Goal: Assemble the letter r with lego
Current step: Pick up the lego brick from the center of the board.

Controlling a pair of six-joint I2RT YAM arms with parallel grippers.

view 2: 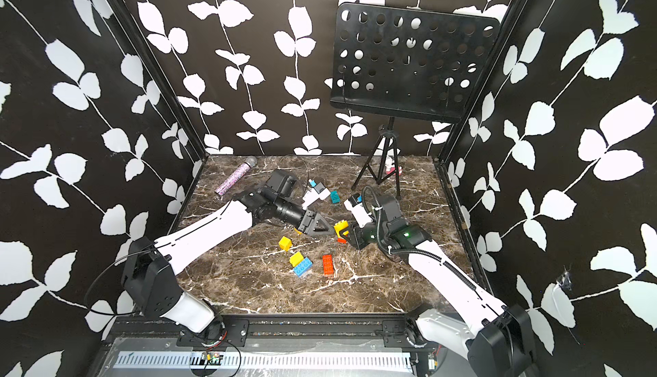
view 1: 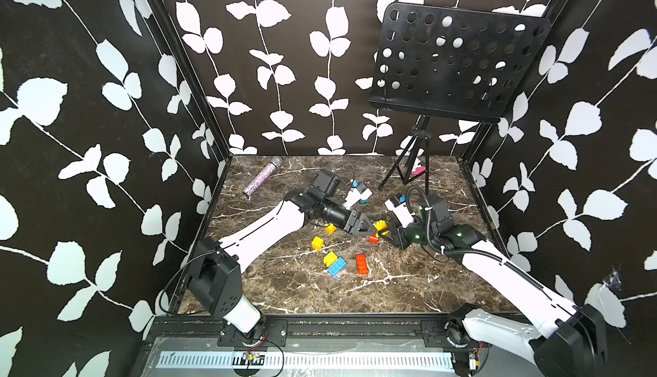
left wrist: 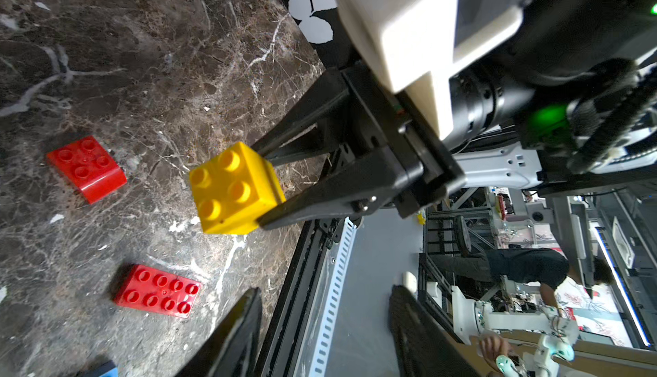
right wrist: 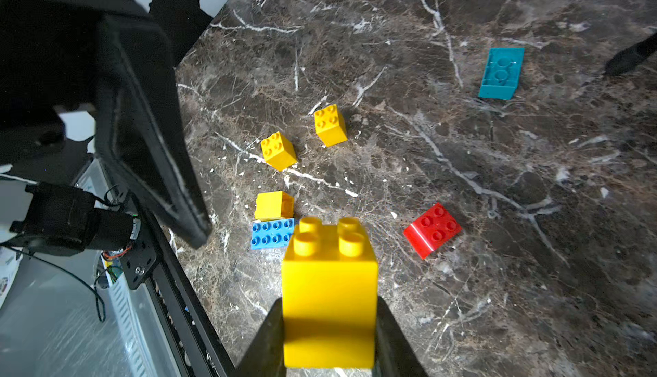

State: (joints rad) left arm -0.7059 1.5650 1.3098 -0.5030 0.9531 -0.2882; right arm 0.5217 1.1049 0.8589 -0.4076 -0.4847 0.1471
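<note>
Right wrist view: right gripper point(right wrist: 329, 306) is clamped on a yellow brick point(right wrist: 330, 297), studs pointing away from the wrist. On the marble table point(right wrist: 480, 304) ahead of it:
- red square brick point(right wrist: 432, 231) nearest
- blue brick point(right wrist: 272, 233) touching a second yellow brick point(right wrist: 273, 205)
- third yellow brick point(right wrist: 278, 151) and fourth yellow brick point(right wrist: 330, 125) beyond
- teal brick point(right wrist: 501, 73) farthest, underside up

Left gripper point(left wrist: 325, 290) faces the held brick, jaws apart, nothing between them. Long red brick point(left wrist: 157, 290) lies near one of its fingers.

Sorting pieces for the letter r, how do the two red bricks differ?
The small red brick has four studs; the long red brick has eight. The small one is square with a rounded edge, the long one a plain rectangle. Both lie loose, studs up.
</note>
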